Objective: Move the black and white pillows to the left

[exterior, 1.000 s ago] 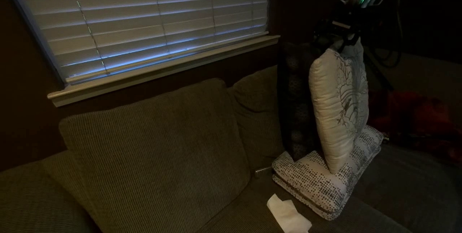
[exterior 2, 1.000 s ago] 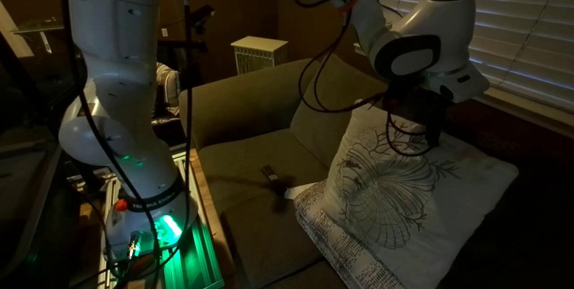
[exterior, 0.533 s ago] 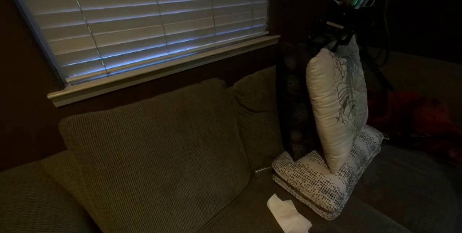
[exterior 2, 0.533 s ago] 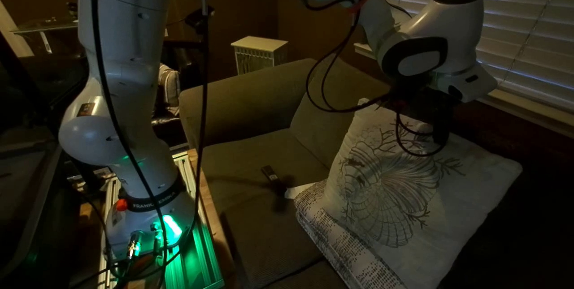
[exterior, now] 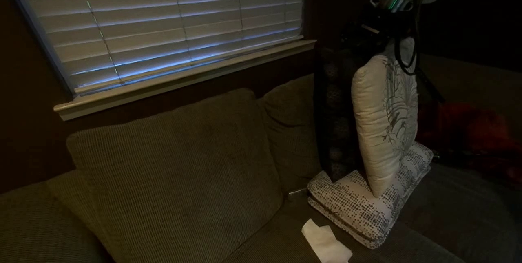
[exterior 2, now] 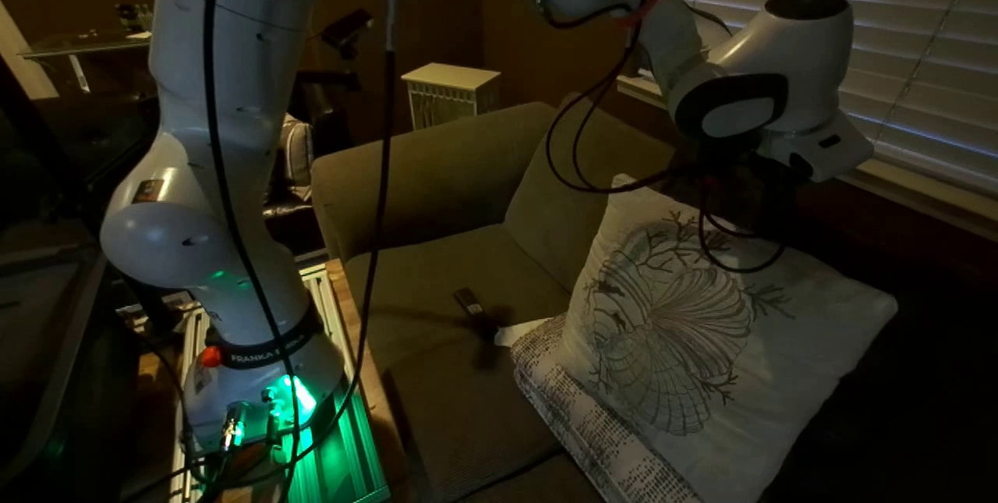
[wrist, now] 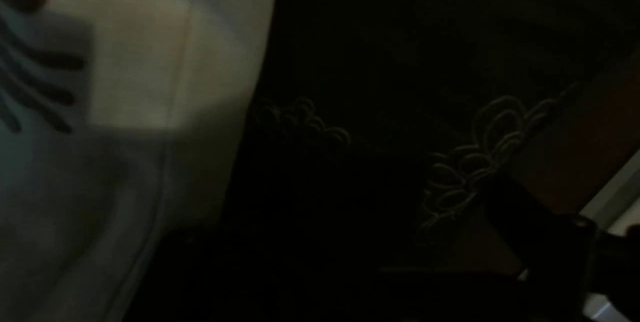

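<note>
Jaws spread wide apart, the robot arm [exterior 2: 803,66] reaches over the sofa [exterior 2: 437,175]. Dark cloth with pale looping stitches, that of the black pillow [exterior: 335,120], fills the gap between the jaws in the wrist view, and the edge of the white pillow [exterior: 381,124] runs close by one of them. It is too dark to tell whether either one presses on the cloth.

Both pillows stand upright, just beside each other, with their lower corners on a greyish-white patterned pillow [exterior: 355,204] that lies flat on the seat. In an exterior view, a black cable [exterior 2: 737,270] droops from the arm in a loop before the white pillow's upper part. A smaller-looking olive cushion [exterior: 291,132] sits right next to the black pillow, and a broad olive back cushion [exterior: 183,173] stands beyond it. White paper [exterior: 326,242] lies near the patterned pillow, with a small dark remote-like object [exterior 2: 470,302] close to the paper. Above the cushions is a window sill [exterior: 183,77] under lowered blinds [exterior: 183,22]. Past the white pillow, something red [exterior: 469,128] shows dimly.
</note>
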Tool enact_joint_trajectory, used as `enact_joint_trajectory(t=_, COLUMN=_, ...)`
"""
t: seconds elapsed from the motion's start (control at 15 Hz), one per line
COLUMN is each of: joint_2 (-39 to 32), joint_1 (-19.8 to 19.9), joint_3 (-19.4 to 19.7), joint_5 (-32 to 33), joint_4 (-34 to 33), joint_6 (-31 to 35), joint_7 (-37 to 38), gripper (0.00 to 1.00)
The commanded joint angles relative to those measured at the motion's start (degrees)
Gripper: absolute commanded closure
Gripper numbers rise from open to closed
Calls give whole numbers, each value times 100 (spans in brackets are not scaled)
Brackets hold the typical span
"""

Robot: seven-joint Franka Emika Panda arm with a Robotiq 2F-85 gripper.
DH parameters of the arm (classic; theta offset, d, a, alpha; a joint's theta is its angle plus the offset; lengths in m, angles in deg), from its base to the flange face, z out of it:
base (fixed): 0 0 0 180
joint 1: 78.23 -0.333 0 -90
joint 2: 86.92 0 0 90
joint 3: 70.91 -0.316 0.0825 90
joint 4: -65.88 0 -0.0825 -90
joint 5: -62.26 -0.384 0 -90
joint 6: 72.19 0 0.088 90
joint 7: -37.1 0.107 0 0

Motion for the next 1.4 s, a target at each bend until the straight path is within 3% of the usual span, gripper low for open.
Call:
enact_joint_trajectory(t=0.0, joint_2=-367, joint_1=75, joint_3=-107, joint_5=-213, joint_4=-416, joint_6=-165, joint_7=-161, gripper=0)
enact_joint_trajectory(t=0.53, joint_2=-48, joint_1=-41, joint_3=31, joint_5=-16, joint_4=-387, joint_6=-166, joint_7=-89, gripper=0)
enact_joint_trajectory(t=0.93, joint_2=494, joint_1=-339, joint_3=433, joint_5=418, joint_4=-236, joint_6=-1702, joint_7=710, gripper=0)
enact_joint_trajectory(t=1.33, joint_2=908, joint_1=-489, joint_3=638, joint_5=999, joint_4=-15, joint_6=-2479, joint_7=1398, gripper=0)
